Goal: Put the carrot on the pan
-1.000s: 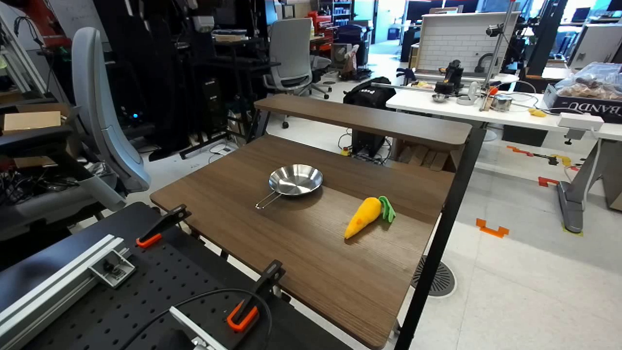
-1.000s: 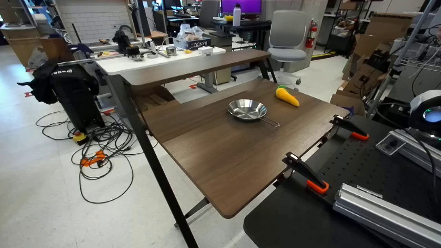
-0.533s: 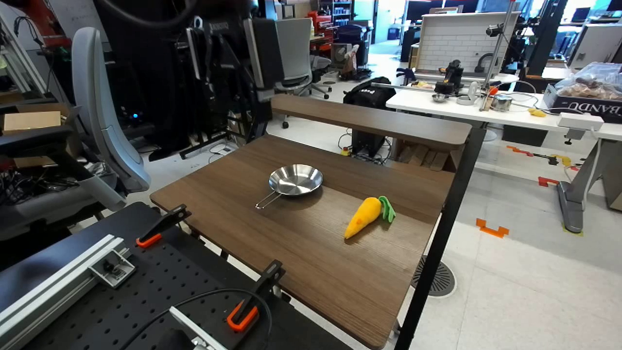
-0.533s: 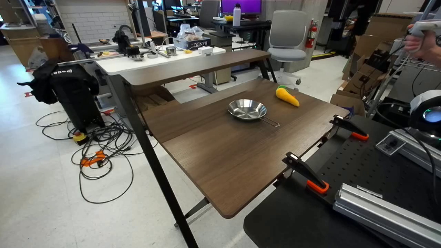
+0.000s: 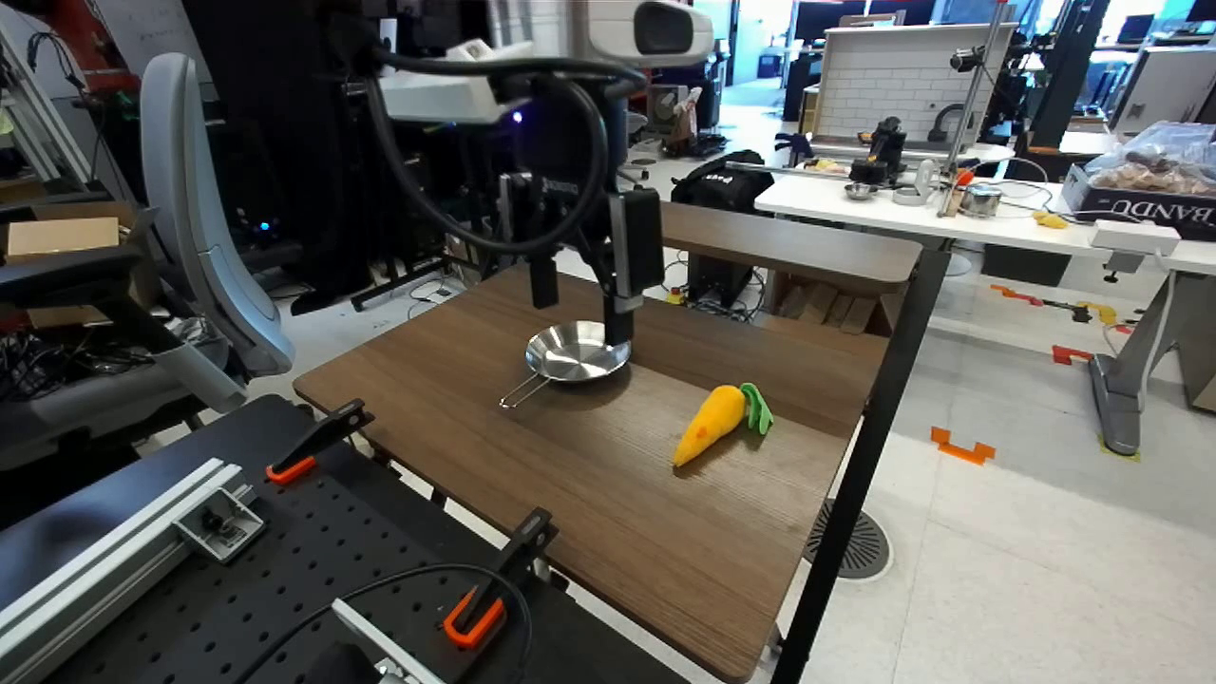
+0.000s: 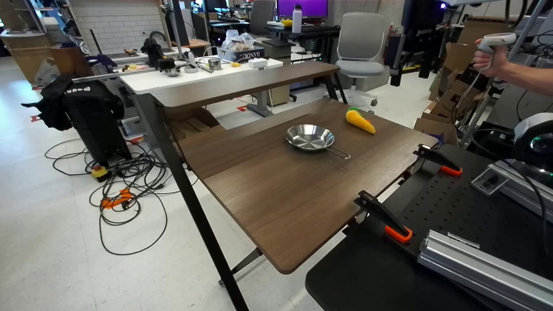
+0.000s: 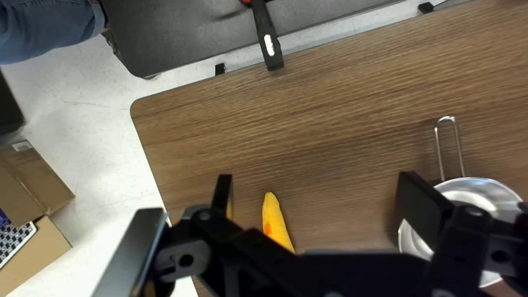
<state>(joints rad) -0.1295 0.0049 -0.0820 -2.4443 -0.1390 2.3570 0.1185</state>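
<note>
Since the carrot (image 5: pixel 714 425) lies on the counter (image 5: pixel 617 503), apart from the pan (image 5: pixel 570 359), the pincer (image 5: pixel 580 323) hangs above with its 2 jaws spread wide around nothing, presumably to straddle it.

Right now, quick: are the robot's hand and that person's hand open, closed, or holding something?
Robot's hand: open, holding nothing.
Person's hand: closed around a white handheld device.
</note>
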